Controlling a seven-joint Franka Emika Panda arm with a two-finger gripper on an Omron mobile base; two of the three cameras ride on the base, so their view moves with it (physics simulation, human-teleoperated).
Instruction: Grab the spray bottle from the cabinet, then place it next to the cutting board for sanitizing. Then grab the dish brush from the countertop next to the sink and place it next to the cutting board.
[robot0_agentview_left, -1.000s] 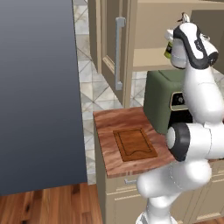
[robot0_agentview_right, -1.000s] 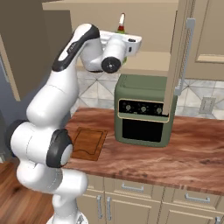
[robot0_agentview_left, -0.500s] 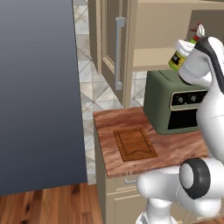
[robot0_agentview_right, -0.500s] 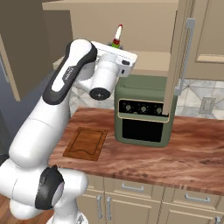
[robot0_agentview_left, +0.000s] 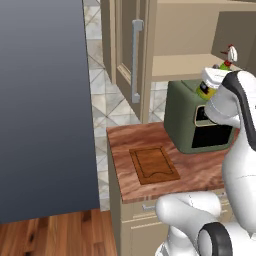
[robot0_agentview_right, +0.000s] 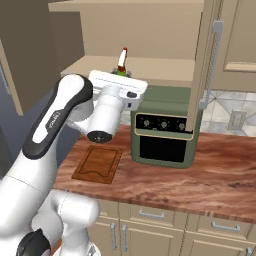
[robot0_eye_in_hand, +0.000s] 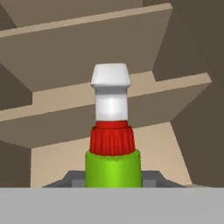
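The spray bottle (robot0_eye_in_hand: 113, 144), with its green body, red neck and white head, stands upright between my gripper's (robot0_eye_in_hand: 113, 178) fingers (robot0_eye_in_hand: 72, 177), which are shut on its body. From the right base view the spray bottle (robot0_agentview_right: 122, 60) sticks up above my gripper (robot0_agentview_right: 119, 78), in front of the open cabinet's shelf (robot0_agentview_right: 160, 67) and above the countertop. On the other side the spray bottle (robot0_agentview_left: 228, 56) rises over my gripper (robot0_agentview_left: 219, 71). The cutting board (robot0_agentview_right: 98, 163) (robot0_agentview_left: 154, 165) lies flat on the countertop (robot0_agentview_right: 220, 170), below and left of the hand. The dish brush is out of view.
An olive-green countertop oven (robot0_agentview_right: 162, 132) (robot0_agentview_left: 192, 120) stands right of the board, under the shelf. The cabinet door (robot0_agentview_right: 205, 65) hangs open with its grey bar handle (robot0_agentview_right: 214, 65). A tall grey panel (robot0_agentview_left: 45, 110) borders the counter's left end.
The gripper has carried the spray bottle out of the cabinet, down and towards the base. The arm has folded back with it.
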